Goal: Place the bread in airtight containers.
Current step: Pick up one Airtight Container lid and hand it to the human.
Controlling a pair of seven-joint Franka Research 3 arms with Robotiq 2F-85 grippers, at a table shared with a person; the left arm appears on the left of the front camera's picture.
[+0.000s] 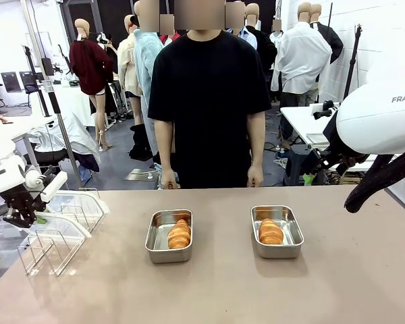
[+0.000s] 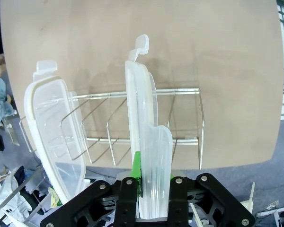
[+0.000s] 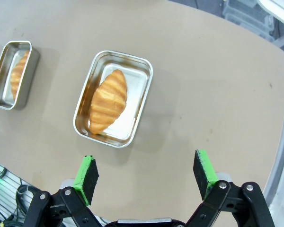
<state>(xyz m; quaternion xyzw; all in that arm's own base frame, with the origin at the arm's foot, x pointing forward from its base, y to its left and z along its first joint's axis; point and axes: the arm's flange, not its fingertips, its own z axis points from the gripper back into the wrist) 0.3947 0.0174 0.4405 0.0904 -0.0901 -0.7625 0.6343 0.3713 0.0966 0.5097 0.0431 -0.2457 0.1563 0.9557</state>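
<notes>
Left gripper (image 2: 149,176) pinches a clear lid (image 2: 140,104) hiding one pad; right gripper (image 3: 145,160) spread.

Counter (image 1: 209,297): big, flat and light brown, with a smooth top.
Wire rack (image 1: 52,251): thin metal wires; it stands on the counter right by the left edge.
First tin (image 1: 155,236): shiny metal; it sits flat near the middle of the counter, a bit toward the left edge.
Second tin (image 1: 292,231): the same kind; it sits flat toward the right edge, apart from the first tin.
</notes>
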